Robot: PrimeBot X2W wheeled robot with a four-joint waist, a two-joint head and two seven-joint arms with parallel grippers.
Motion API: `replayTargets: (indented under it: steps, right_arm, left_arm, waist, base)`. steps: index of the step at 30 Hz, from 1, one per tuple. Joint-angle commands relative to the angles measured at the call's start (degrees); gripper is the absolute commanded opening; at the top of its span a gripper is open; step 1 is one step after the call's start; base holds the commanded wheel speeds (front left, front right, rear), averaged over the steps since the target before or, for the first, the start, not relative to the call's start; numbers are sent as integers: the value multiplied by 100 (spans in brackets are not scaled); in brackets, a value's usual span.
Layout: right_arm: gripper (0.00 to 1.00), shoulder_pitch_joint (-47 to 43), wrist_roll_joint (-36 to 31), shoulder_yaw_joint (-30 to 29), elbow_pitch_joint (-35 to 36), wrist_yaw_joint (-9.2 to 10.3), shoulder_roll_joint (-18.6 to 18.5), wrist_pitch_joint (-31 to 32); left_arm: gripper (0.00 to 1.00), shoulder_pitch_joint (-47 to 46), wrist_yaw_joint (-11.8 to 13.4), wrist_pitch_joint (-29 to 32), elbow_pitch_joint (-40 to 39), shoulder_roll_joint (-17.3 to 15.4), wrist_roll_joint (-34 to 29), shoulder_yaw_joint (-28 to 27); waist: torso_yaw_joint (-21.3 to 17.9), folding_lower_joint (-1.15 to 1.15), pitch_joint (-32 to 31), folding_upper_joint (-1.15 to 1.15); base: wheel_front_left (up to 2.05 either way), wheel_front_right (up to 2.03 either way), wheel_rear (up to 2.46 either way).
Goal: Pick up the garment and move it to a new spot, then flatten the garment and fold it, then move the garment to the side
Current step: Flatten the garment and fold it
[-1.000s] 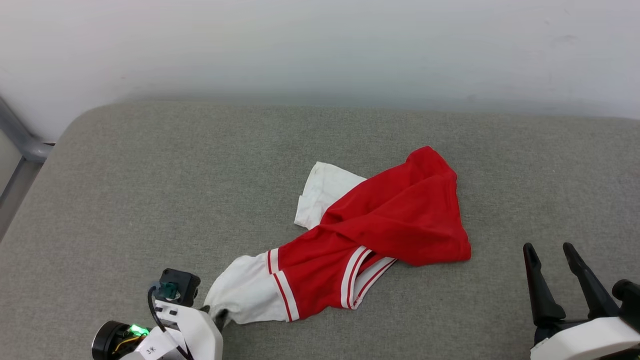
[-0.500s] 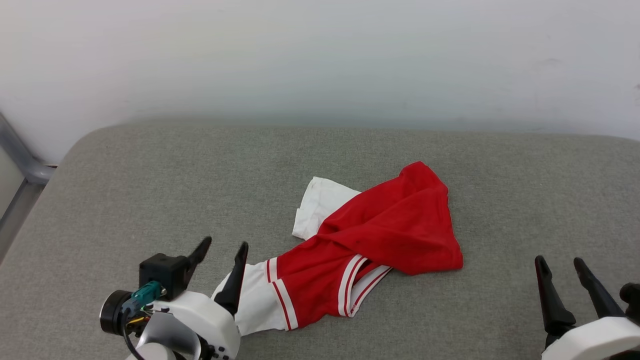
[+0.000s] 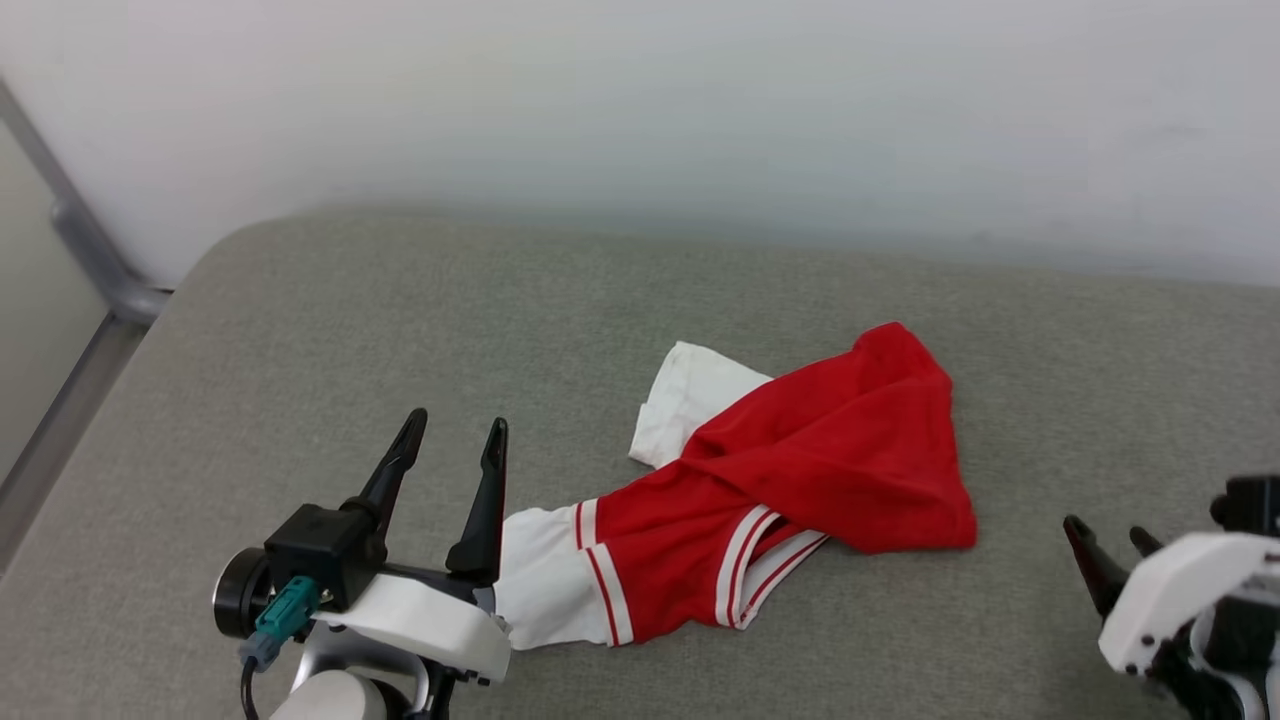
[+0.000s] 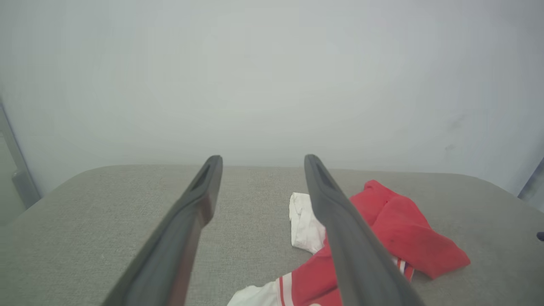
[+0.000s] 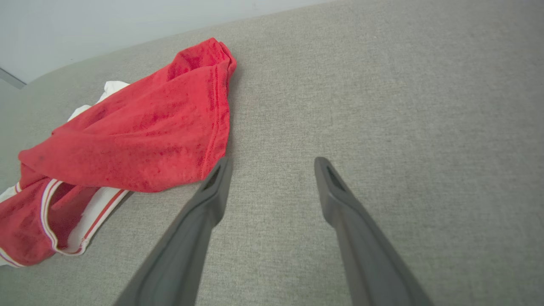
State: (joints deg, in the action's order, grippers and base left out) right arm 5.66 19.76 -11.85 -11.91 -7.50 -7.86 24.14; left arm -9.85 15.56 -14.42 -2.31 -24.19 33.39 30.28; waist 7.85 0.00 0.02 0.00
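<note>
One garment (image 3: 800, 470), two pairs of jaws

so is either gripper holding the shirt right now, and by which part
Nothing is held. The left gripper is open beside the garment's white sleeve; the right gripper is open over the bare cushion.

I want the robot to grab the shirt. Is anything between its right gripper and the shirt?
Nothing visible does. The open right gripper points across the grey cushion, and the garment lies just beside one of its fingers.
</note>
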Motion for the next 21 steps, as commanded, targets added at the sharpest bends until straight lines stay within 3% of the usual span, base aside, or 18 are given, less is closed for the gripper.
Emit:
replayTargets:
  steps: [1, 10, 20, 21]
  right_arm:
    - [100, 326, 78, 102, -178, 2, -124, 127]
    - [100, 1657, 302, 985, -1262, 2, -647, 935]
    - [100, 2059, 705, 1759, -2434, 2, -668, 2098]
    - [42, 2036, 787, 1807, -2489, 1, -636, 2184]
  left_arm:
    - [100, -101, -34, -42, -42, 43, -67, -13]
    - [100, -385, -188, -72, -133, 189, -220, -75]
    - [100, -534, -384, -82, 45, 384, -327, -197]
    - [100, -526, -391, -82, 61, 400, -339, -214]
  waist:
    - [168, 0, 160, 0]
    - [524, 0, 773, 0]
    - [627, 0, 1081, 0]
    - [621, 0, 1075, 0]
  base:
    - [0, 0, 0]
    - [0, 0, 0]
    - [0, 0, 0]
    - [0, 0, 0]
